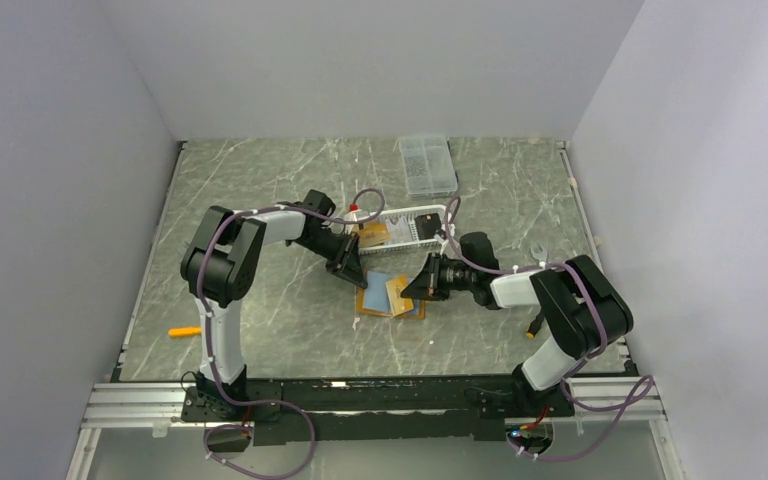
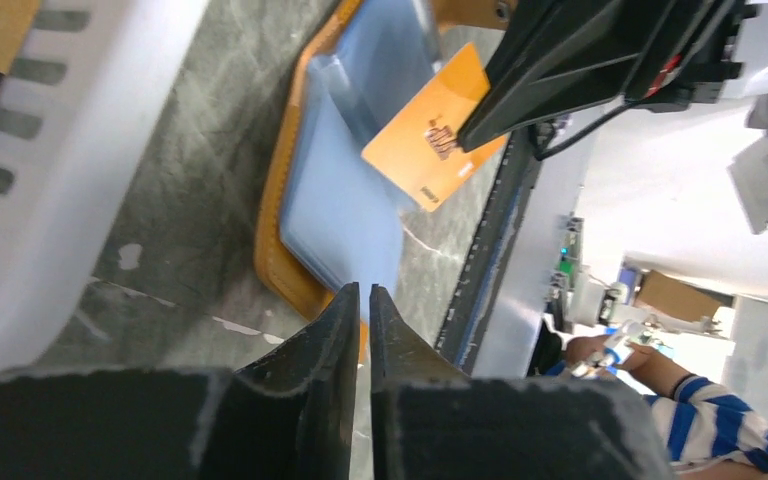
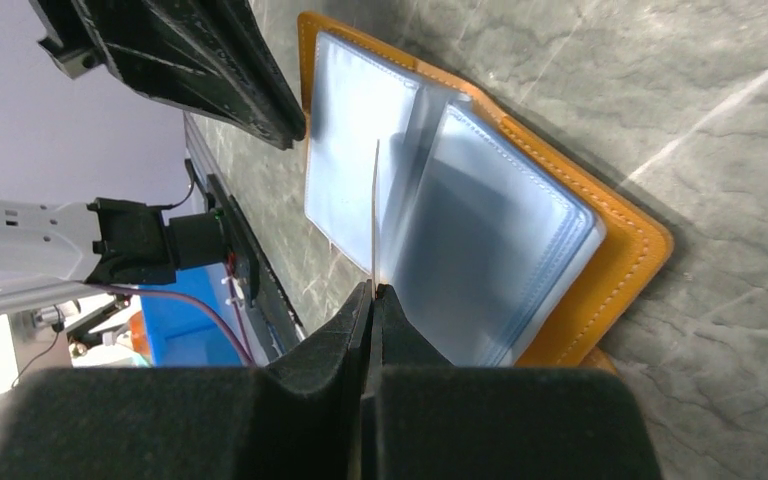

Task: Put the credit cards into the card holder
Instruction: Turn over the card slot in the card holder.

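- The right pincer [image 3: 372,290] is clamping the middle of one long edge of a credit card [image 3: 375,200], whose long axis is running front to back, edge-on, over the open card holder [image 3: 620,260] lying on the worktop [image 1: 260,320].
- The card's free edge is meeting the clear sleeves beside the fold.
- The left pincer [image 2: 363,292] is hovering at the holder's far-left edge, jaws nearly together; I cannot tell whether they are nipping a sleeve.

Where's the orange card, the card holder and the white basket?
orange card [image 2: 428,138]: left wrist view, its printed face.
card holder [image 3: 625,265]: right wrist view, its orange stitched rim.
white basket [image 2: 100,140]: left wrist view, its slotted wall.
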You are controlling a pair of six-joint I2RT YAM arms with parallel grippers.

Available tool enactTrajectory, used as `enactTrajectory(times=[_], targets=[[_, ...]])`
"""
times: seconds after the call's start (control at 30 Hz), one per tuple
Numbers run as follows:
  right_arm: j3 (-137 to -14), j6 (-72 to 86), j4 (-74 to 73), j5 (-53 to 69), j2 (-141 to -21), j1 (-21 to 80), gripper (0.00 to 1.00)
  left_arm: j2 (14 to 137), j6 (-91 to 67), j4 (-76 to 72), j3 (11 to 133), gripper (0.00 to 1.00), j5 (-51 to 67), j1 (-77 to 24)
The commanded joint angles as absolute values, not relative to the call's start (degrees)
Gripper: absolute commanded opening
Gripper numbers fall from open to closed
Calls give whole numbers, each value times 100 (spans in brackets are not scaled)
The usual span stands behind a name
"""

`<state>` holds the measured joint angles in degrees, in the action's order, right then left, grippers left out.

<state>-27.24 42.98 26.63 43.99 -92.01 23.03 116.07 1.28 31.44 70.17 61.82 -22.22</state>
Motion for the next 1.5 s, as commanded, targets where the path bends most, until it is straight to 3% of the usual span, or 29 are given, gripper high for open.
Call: enactTrajectory(times=[0.0,0.07,0.27,0.73,1.03,1.47], targets=[[-2715,4241,2991,4384,-9117,2155,0,11623,-202,2867,7122,8,5625,-2281],[-2657,4363,3148,4367,-9134,2120,0,11598,-192,2857,7101,0,5474,-2289],[-2490,4800,3920,3845,-9043,2167,0,11491,-164,2879,6938,0,5348,-2376],[-2292,5075,4162,2378,-8977,2954,0,11199,-493,2445,6294,0,5347,-2505],[-1991,4810,4093,1635,-8422,2942,0,11159,-378,2486,6280,0,5258,-2495],[-1812,5158,5000,2076,-9033,2935,0,11106,-345,2496,6307,0,5212,-2495]])
